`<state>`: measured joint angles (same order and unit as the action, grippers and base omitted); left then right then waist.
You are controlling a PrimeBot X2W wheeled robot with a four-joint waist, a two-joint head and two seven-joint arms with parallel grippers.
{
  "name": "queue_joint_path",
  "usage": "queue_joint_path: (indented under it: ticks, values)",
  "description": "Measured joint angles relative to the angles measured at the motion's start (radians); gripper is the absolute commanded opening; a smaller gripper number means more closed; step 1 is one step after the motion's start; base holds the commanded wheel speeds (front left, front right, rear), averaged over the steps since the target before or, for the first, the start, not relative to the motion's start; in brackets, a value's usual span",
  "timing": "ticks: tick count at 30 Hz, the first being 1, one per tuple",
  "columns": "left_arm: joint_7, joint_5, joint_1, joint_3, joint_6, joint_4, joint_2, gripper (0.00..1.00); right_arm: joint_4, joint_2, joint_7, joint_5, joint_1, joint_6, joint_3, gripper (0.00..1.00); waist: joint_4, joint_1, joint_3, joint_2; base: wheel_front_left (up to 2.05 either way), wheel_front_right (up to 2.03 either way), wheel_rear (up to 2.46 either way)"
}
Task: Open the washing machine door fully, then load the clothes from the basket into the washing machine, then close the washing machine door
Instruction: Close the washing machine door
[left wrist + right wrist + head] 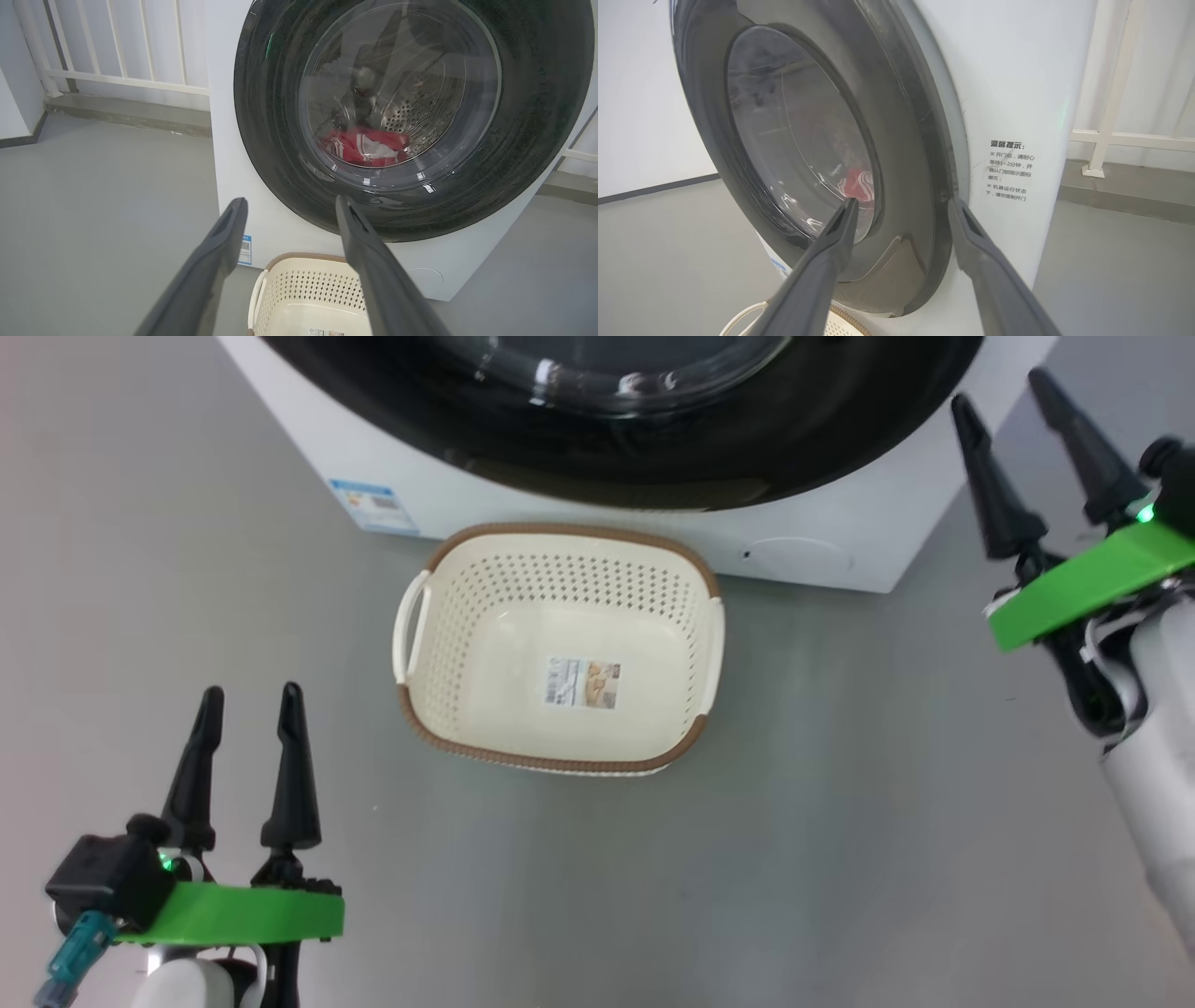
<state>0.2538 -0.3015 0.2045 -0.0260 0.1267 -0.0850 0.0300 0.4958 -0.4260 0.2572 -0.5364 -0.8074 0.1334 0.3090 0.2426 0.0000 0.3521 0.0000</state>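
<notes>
The washing machine door (271, 140) is shut against the white washing machine (224, 154). Red and white clothes (364, 147) lie in the steel drum behind its glass, and show as a red patch (859, 182) in the right wrist view. The basket (569, 530) stands on the floor in front of the machine, with just a paper label on its floor. My left gripper (252, 693) is open at the lower left, short of the basket. My right gripper (1001, 389) is open beside the machine's right front corner, its fingers (971, 242) near the door's edge (924, 154), holding nothing.
A grey floor (840, 821) spreads around the basket. A blue label (373, 506) and a round cap (798, 557) sit low on the machine's front. A white railing (117, 46) on a low step runs behind the machine, and a railing post (1111, 93) stands to its right.
</notes>
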Motion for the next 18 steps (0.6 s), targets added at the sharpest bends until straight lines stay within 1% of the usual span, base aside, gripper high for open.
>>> queue_joint_path:
  ticks: [5, 9, 12, 18]
  values:
    - [0.000, 0.009, -0.029, 0.003, 0.001, -0.007, 0.006, 1.00, -0.046, 0.030, 0.000, 0.009, 0.089, 0.000, -0.031, 1.00, -0.041, 0.0000, -0.047, 0.0000, 0.00, 0.00, 0.00]
    - [0.000, 0.013, -0.048, 0.001, 0.001, -0.009, 0.020, 1.00, -0.092, 0.058, 0.000, -0.005, 0.166, 0.000, -0.051, 1.00, -0.074, 0.0000, -0.086, 0.0000, 0.00, 0.00, 0.00]
    - [0.000, 0.016, -0.069, 0.002, 0.001, -0.009, 0.036, 1.00, -0.121, 0.065, 0.000, -0.005, 0.218, 0.000, -0.054, 1.00, -0.101, 0.0000, -0.112, 0.0000, 0.00, 0.00, 0.00]
    - [0.000, 0.019, -0.098, 0.008, 0.001, -0.007, 0.041, 1.00, -0.187, 0.082, 0.000, -0.005, 0.312, 0.000, -0.075, 1.00, -0.152, 0.0000, -0.159, 0.0000, 0.00, 0.00, 0.00]
